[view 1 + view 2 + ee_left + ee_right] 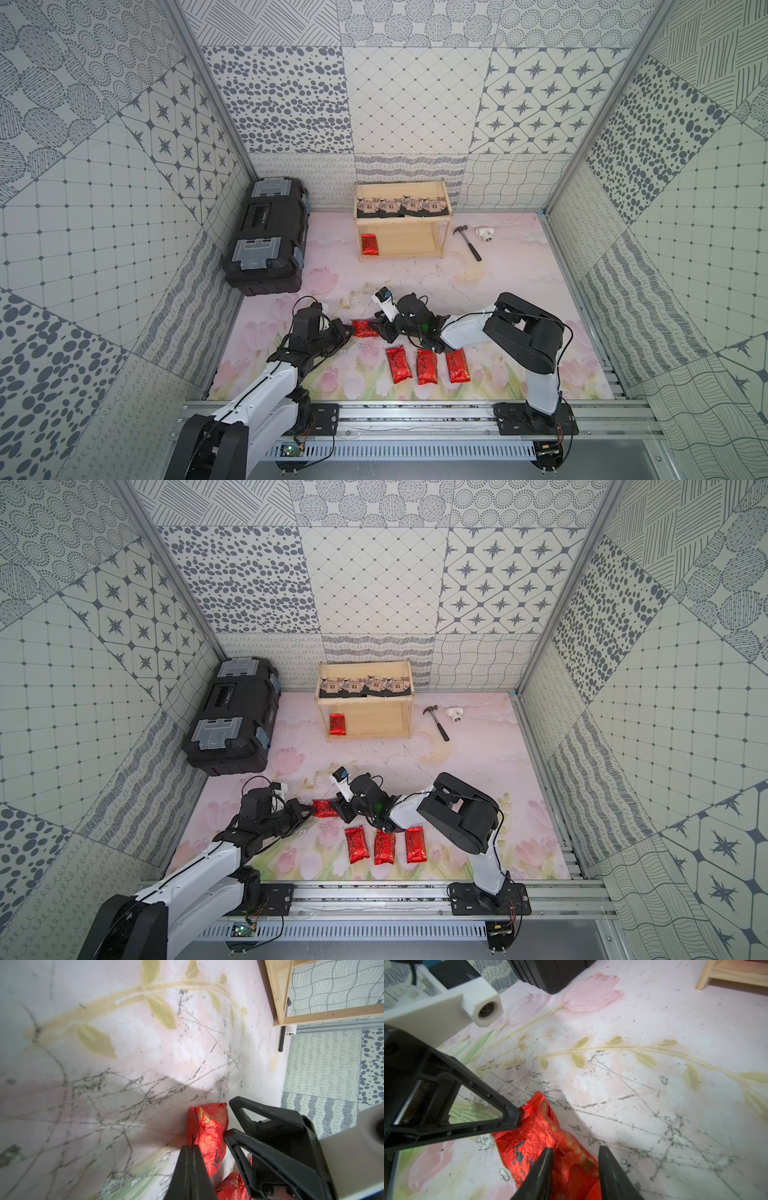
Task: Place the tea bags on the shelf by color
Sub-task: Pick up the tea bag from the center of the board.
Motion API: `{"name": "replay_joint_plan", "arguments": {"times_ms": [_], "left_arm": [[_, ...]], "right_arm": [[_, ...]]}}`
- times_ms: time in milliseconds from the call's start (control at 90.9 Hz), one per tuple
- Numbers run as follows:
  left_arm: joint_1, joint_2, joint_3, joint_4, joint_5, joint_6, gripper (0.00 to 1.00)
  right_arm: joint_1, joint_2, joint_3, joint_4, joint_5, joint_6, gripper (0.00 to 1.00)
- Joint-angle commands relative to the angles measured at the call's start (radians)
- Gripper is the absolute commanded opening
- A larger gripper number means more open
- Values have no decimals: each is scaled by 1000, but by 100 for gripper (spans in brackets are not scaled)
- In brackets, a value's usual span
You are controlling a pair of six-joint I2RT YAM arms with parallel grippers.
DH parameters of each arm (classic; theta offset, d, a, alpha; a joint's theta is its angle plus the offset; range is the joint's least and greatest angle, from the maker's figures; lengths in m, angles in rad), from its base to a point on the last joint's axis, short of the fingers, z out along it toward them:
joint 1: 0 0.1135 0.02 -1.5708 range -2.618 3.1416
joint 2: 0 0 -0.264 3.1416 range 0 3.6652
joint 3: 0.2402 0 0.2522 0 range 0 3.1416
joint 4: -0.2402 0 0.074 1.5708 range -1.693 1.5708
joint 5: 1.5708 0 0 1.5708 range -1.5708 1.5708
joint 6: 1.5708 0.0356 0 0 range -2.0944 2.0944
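Left wrist view, left pincer (190,1147) clamping tea bag (207,1126), right pincer (228,1117) facing it, apart

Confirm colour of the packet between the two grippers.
The packet is shiny red foil with dark writing, clearest in the right wrist view.

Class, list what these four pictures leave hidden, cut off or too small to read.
Writing on loose red tea bags: too small, both top views.
Lower shelf board, rear part: hidden under the top board, top views.
Toolbox: cut off by the right wrist view's edge.
Hammer: head behind a shelf post, left wrist view.
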Motion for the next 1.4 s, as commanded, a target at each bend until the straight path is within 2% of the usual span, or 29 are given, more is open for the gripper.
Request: {"name": "replay_joint_plan", "arguments": {"times_ms": [0, 132, 198, 264, 374, 473, 605, 737, 902, 1056, 1232, 1387], "left_arm": [[-2, -23, 59, -16, 4, 9, 0], [-2, 5, 128, -23, 62, -19, 0], [-2, 39, 155, 10, 104, -40, 0], [-2, 98, 237, -8, 162, -34, 0], [-3, 175, 320, 34, 264, -42, 0], [0, 268, 383, 107, 406, -60, 0], [2, 308, 427, 151, 498, -61, 0], [2, 301, 444, 140, 512, -36, 0], [1, 287, 429, 171, 517, -42, 0], [2, 274, 423, 175, 516, -37, 0], [2, 252, 417, 163, 499, -29, 0], [1, 249, 423, 149, 495, -22, 0]], "right_arm": [[-8, -130, 19, -76, 64, 34, 44], [-60, -270, 0, -192, 79, 194, 45], [-109, -326, -24, -233, 10, 305, 45], [-164, -359, -64, -221, -131, 406, 45], [-268, -367, -143, -73, -351, 587, 46], [-338, -343, -180, 89, -515, 773, 47], [-400, -323, -219, 259, -616, 933, 51], [-426, -298, -233, 335, -663, 1007, 50], [-423, -253, -231, 433, -680, 1071, 44], [-412, -234, -216, 445, -694, 1092, 40], [-412, -219, -220, 486, -693, 1118, 24], [-409, -221, -226, 506, -692, 1132, 16]]}}
